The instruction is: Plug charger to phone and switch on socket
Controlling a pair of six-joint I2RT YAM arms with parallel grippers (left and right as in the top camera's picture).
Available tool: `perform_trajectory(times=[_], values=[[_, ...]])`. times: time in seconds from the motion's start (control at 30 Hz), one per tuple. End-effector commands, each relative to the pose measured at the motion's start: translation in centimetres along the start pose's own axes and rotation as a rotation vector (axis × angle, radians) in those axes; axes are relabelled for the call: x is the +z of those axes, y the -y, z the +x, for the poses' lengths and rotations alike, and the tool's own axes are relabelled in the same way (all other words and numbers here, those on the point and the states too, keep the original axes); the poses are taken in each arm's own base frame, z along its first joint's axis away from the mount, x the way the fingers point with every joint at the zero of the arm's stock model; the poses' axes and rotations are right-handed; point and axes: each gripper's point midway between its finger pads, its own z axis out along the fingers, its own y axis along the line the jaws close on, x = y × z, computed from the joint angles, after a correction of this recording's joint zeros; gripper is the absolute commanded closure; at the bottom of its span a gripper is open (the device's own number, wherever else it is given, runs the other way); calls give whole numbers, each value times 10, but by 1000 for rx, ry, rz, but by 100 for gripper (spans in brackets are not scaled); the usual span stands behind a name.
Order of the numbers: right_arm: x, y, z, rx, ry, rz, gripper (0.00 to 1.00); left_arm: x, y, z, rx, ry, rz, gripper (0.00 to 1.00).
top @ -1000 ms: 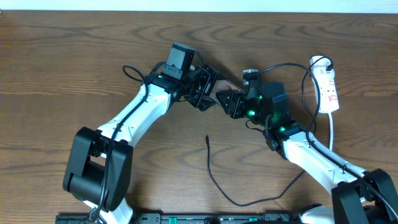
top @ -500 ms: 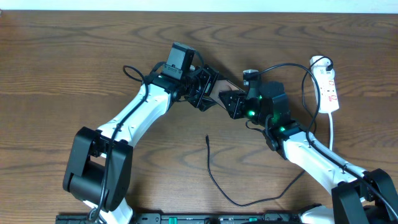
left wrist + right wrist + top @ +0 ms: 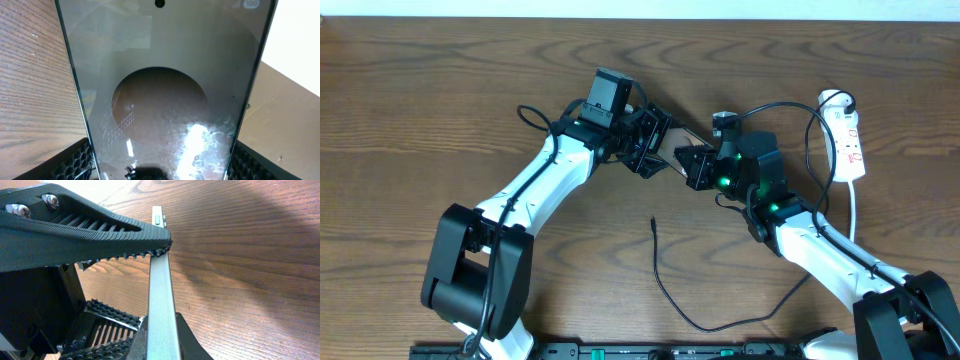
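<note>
Pointing up-frame, the charger (image 3: 654, 240) tip was seen below the phone (image 3: 160, 75) held between left gripper (image 3: 656, 152) and right gripper (image 3: 690, 165).

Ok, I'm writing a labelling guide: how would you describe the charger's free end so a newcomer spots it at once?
On the wooden table, look at the bare patch between the left arm and the right arm. A thin black charger cable curls up there and ends in a small plug tip, lying loose. Unlike the thick white cord beside the socket, it is black and very thin.
</note>
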Motion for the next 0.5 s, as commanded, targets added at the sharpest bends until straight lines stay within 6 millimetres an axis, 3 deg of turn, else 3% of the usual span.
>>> perform_trajectory(times=[0.0,0.2,0.47], values=[[2,-5,-3,-29,0,-15,99,-12,16,12,21,-22,44,9],[1,2,-5,-22,10,14,99,-12,16,17,54,-51,47,8],[-7,34,-15,27,36,119,99,-14,17,33,126,-139,59,7]])
